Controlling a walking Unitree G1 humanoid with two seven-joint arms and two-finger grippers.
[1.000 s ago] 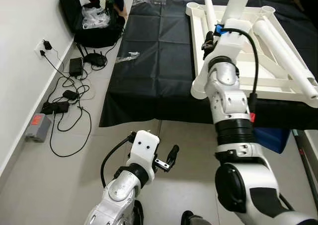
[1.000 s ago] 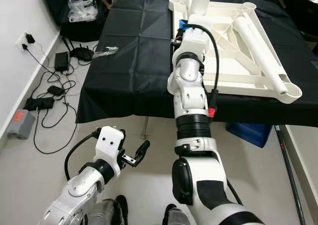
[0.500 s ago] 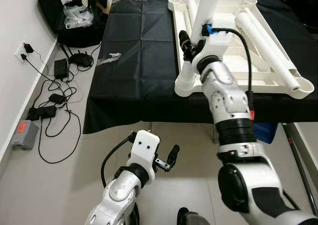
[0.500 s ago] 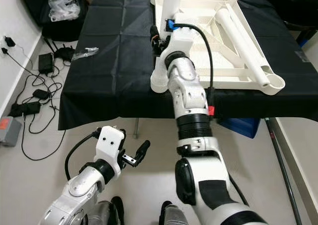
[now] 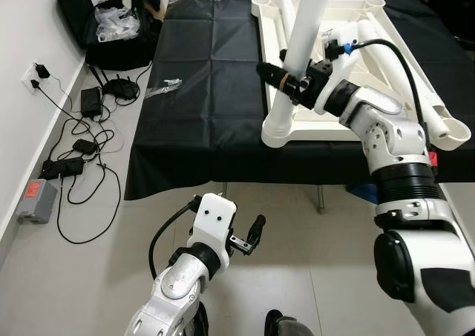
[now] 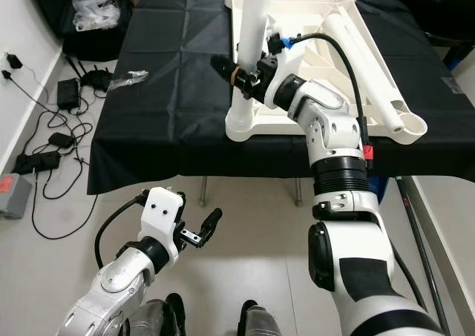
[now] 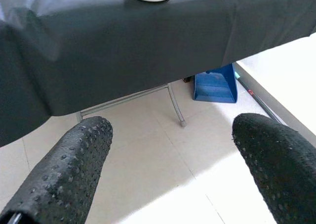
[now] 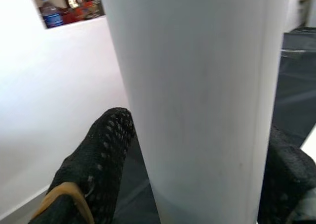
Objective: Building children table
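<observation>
A white children's table [image 5: 349,125] lies upside down on a black-clothed table. One white table leg [image 5: 306,26] stands upright in its near left corner socket [image 5: 277,130]. My right gripper [image 5: 289,80] reaches in from the right and is shut on this leg, one black finger [image 8: 101,152] on each side. A second loose leg [image 5: 397,65] lies along the frame's right side, and another [image 5: 286,2] rests at the far left. My left gripper [image 5: 249,239] hangs low over the floor, open and holding nothing, with its fingers [image 7: 64,177] wide apart.
The black cloth [image 5: 200,76] hangs over the table's front edge. Cables and power adapters [image 5: 89,136] sprawl on the floor by the left wall, near a black bag [image 5: 111,32]. A plastic wrapper [image 5: 163,87] lies on the cloth. A blue dustpan [image 7: 215,85] sits under the table.
My right forearm has swung out to the right, and the gripper now holds the upright leg from the right side. The view shifted a second ago. The left arm has stayed still.
</observation>
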